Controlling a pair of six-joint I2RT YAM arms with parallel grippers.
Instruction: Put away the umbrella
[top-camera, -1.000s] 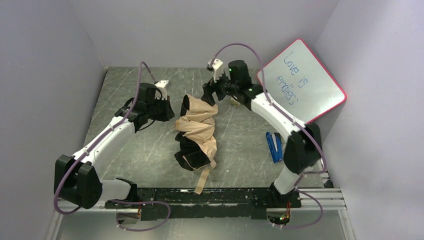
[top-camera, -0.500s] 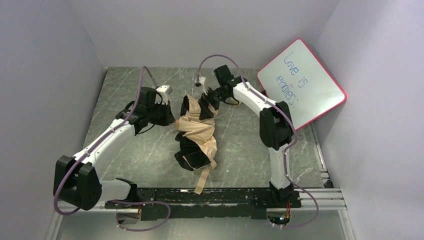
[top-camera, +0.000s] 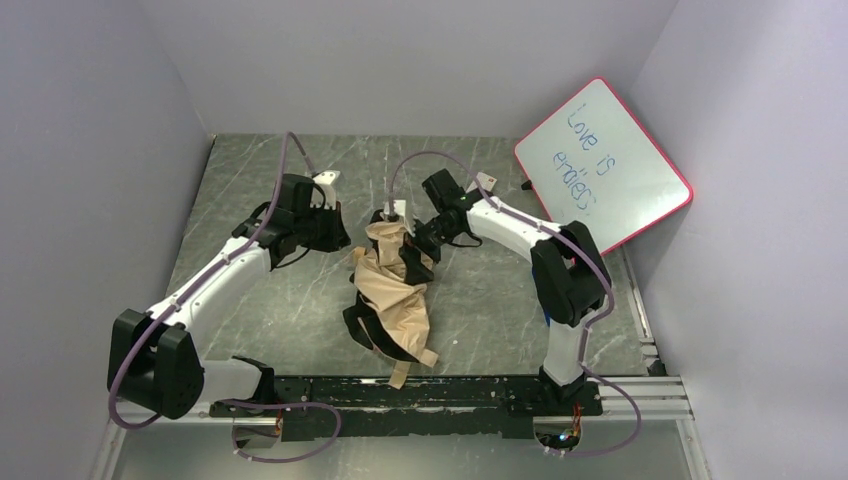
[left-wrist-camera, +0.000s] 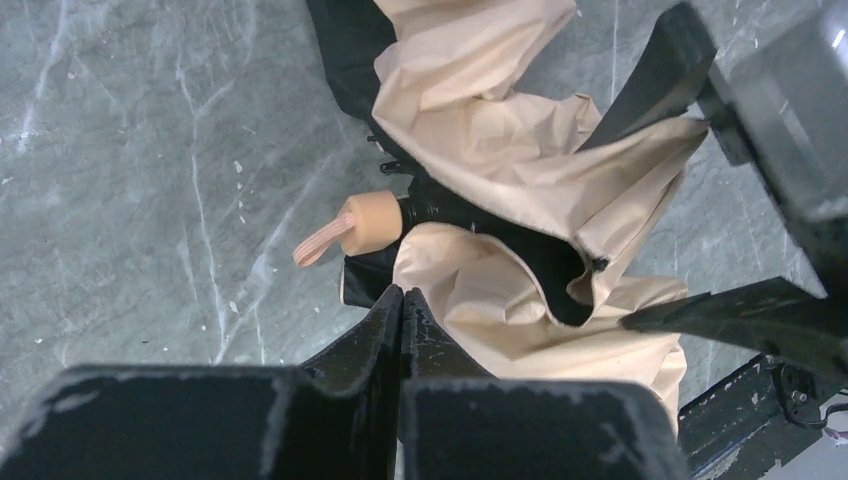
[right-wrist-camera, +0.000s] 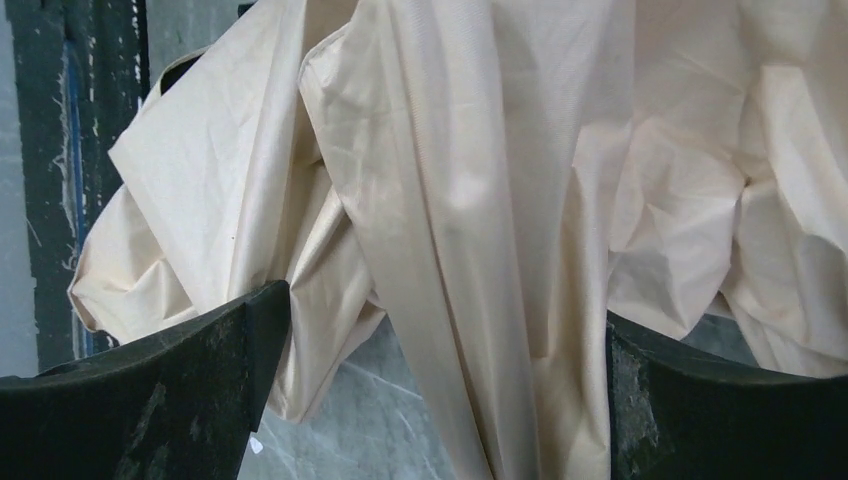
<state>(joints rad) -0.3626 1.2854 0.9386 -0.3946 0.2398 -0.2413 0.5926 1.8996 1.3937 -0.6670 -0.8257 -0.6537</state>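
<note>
The umbrella (top-camera: 395, 290) lies crumpled in the middle of the table, tan fabric outside and black inside, with a tan strap trailing toward the front rail. In the left wrist view its tan-orange handle (left-wrist-camera: 372, 222) points left out of the fabric (left-wrist-camera: 500, 150). My left gripper (top-camera: 335, 235) is shut and empty just left of the umbrella's far end; its tips (left-wrist-camera: 402, 295) hover close to the handle. My right gripper (top-camera: 412, 245) is open at the umbrella's far end. A hanging fold of tan fabric (right-wrist-camera: 500, 200) lies between its spread fingers (right-wrist-camera: 200, 370).
A pink-framed whiteboard (top-camera: 603, 160) with blue writing leans against the right wall at the back. The black front rail (top-camera: 420, 392) runs along the near edge. Grey walls close in the table on three sides.
My right arm has swung from the back down onto the umbrella's far end. The umbrella has bunched up and shifted toward the front rail. The left arm has barely moved.
</note>
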